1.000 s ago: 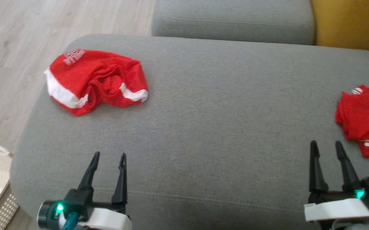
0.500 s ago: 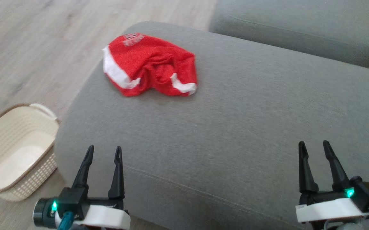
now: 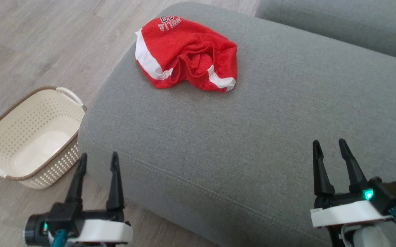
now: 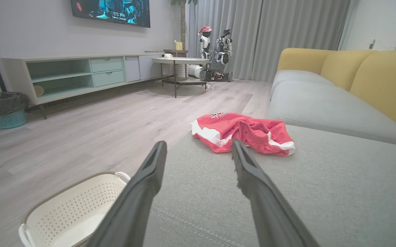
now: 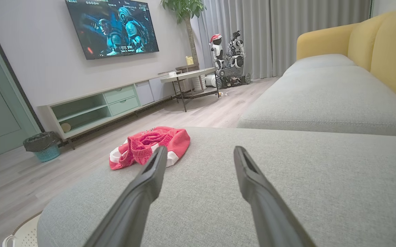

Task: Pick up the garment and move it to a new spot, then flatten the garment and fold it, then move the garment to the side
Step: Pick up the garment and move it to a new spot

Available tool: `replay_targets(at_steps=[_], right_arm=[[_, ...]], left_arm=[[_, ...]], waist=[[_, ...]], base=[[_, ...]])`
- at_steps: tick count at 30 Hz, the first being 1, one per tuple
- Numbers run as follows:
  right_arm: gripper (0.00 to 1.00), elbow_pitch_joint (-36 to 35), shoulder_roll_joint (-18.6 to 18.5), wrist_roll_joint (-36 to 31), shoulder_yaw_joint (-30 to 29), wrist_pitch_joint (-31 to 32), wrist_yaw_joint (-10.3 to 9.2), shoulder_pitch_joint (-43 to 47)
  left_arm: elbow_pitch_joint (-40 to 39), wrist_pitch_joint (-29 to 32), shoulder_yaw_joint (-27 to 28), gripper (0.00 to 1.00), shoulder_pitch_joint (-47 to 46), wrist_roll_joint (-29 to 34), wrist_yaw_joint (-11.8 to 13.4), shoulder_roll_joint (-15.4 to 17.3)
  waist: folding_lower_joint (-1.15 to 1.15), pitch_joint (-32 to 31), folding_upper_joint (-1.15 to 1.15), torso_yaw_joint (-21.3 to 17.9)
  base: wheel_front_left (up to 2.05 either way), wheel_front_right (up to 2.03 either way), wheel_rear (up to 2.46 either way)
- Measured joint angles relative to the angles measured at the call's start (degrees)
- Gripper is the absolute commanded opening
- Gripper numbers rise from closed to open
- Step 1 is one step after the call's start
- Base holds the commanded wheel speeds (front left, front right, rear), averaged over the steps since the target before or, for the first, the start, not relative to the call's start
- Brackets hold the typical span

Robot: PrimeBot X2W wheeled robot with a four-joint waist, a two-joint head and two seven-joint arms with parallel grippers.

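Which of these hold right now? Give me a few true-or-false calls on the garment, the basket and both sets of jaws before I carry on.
1. The red garment lies crumpled on the grey sofa seat. True.
2. The left gripper has its jaws shut on the garment. False: its jaws are open with nothing between them, well apart from the garment.
3. The basket stands on the floor beside the seat. True.
4. The garment is inside the basket. False: it lies on the seat, near the far corner.
5. The right gripper has its jaws open, with nothing between them. True.
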Motion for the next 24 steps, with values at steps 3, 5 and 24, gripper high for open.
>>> replay_targets(at_steps=[3,5,24], right_arm=[[1.00,-0.1,0.0,-0.2,-0.2,0.0,0.00,-0.9],[1.00,-0.3,0.0,-0.8,-0.4,0.0,0.00,-1.0],[1.00,-6.2,-7.1,-8.3,0.3,0.0,0.00,-14.9]], left_arm=[[0.1,0.0,1.4,1.00,-0.5,0.0,-0.8,0.0],[0.6,0.0,2.7,1.00,-2.3,0.0,-2.4,0.1],[42.7,13.2,6.0,1.00,-62.2,-14.4,-15.2,4.7]], waist=[[0.00,1.2,0.00,0.3],[0.00,2.1,0.00,0.4],[0.01,21.4,0.00,-7.4]], base=[[0.00,0.00,0.00],[0.00,0.00,0.00],[0.00,0.00,0.00]])
